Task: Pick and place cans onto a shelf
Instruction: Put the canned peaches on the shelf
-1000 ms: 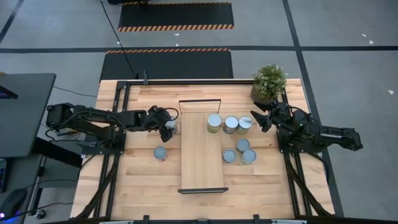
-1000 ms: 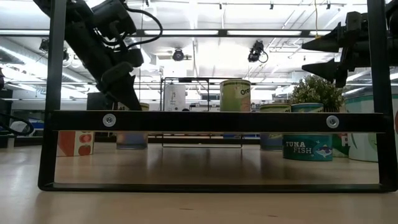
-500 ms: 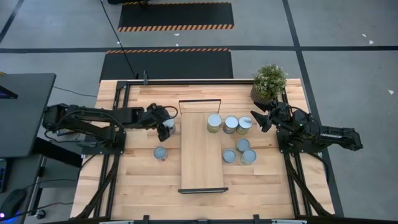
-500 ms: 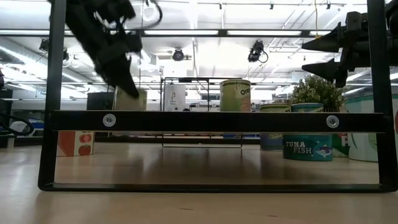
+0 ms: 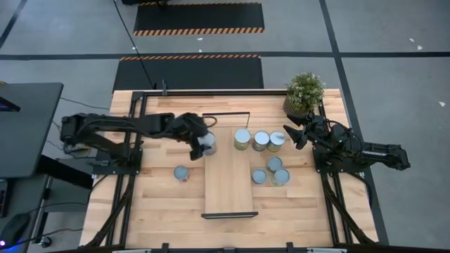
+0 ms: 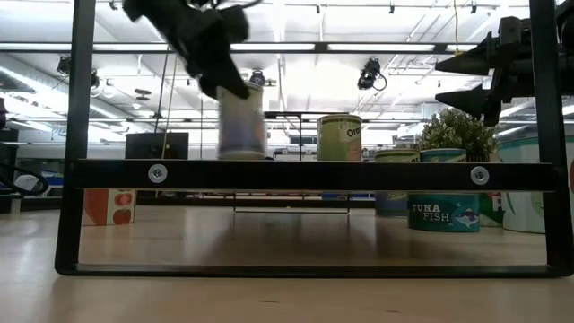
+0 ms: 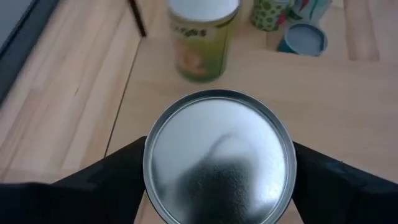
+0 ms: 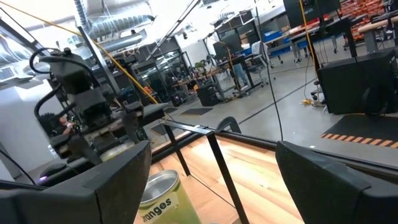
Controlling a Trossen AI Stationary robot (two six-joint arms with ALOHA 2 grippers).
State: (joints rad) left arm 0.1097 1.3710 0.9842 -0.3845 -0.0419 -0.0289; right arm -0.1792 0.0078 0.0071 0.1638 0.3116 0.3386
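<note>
My left gripper [image 5: 200, 140] is shut on a silvery-lidded can [image 5: 207, 144] over the left edge of the light-wood shelf [image 5: 228, 179]; the low view shows this can [image 6: 242, 126] upright just above the shelf's front frame [image 6: 314, 173]. A green can [image 5: 242, 138] stands on its base on the shelf's far part. Several cans [image 5: 274, 164] stand on the table right of the shelf, and one can [image 5: 181, 173] stands left of it. My right gripper [image 5: 290, 133] is open and empty beside the far right cans. My left gripper pinches the can's round side wall just below the lid [image 7: 149, 168] between its two fingers [image 7: 106, 186], one on each side. The fingers come from above, slanting from the table's left. The can is upright; its base does not touch the shelf.
A potted plant [image 5: 304, 93] stands at the table's far right corner, behind my right gripper. The shelf's black end frames rise at its far end [image 5: 226, 114] and near end [image 5: 230, 215]. Bare wood shows on the shelf's near half and on the table's near side.
My left gripper has gone up and toward the table's right edge with the can. The can has been lifted clear of the table left of the shelf and now stands upright over the shelf's left edge.
</note>
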